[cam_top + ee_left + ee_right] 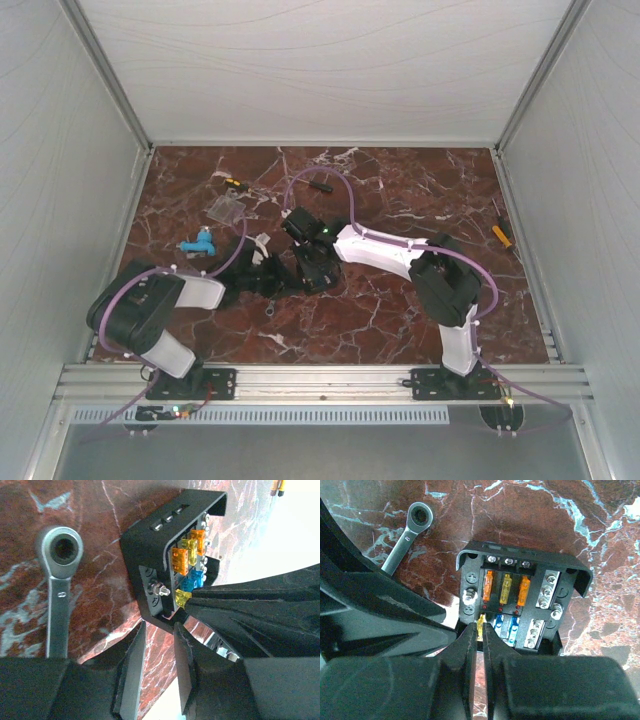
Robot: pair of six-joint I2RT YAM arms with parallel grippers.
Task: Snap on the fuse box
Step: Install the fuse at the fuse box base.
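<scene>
The black fuse box (520, 565) lies open-side up on the marble, with three orange-yellow fuses in its upper row and blue ones below. It also shows in the left wrist view (150, 545) and under both grippers in the top view (318, 270). My right gripper (481, 630) is shut on a small yellow fuse (480, 624) at the left end of the lower row. My left gripper (159, 665) is open, with bare marble between its fingers and the box's near edge just at their tips. The flat clear cover (228, 208) lies apart at the back left.
A steel ratchet wrench (60, 580) lies just left of the box, also seen in the right wrist view (407, 535). A blue part (197, 243), a small black-yellow piece (235, 183), a black connector (320, 185) and an orange-handled tool (502, 235) lie around.
</scene>
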